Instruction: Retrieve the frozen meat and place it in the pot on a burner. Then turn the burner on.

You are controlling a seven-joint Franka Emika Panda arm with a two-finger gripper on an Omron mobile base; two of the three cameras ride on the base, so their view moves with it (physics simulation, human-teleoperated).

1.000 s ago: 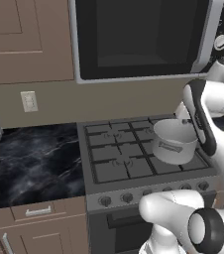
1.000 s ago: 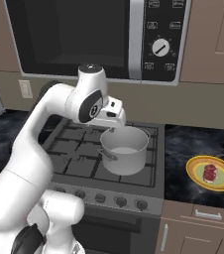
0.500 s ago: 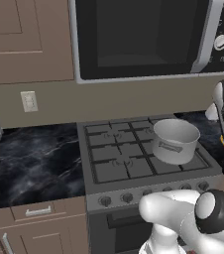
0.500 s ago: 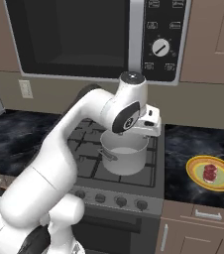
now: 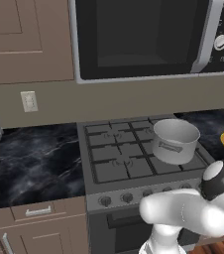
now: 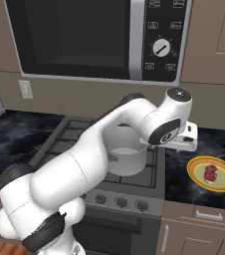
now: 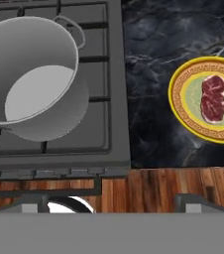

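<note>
On the dark marble table (image 7: 153,74) right of your stove (image 7: 106,89), the meat (image 7: 213,98) sits untouched on its yellow plate (image 7: 181,106), the empty pot (image 7: 32,74) waits on a burner, so your jaws stand open overhead, holding nothing.

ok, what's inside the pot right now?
Nothing: the pot on the stove shows a bare grey floor in the hand view. Its near wall hides a strip of that floor. The meat sits on the yellow dish, on the counter beside the stove.
</note>
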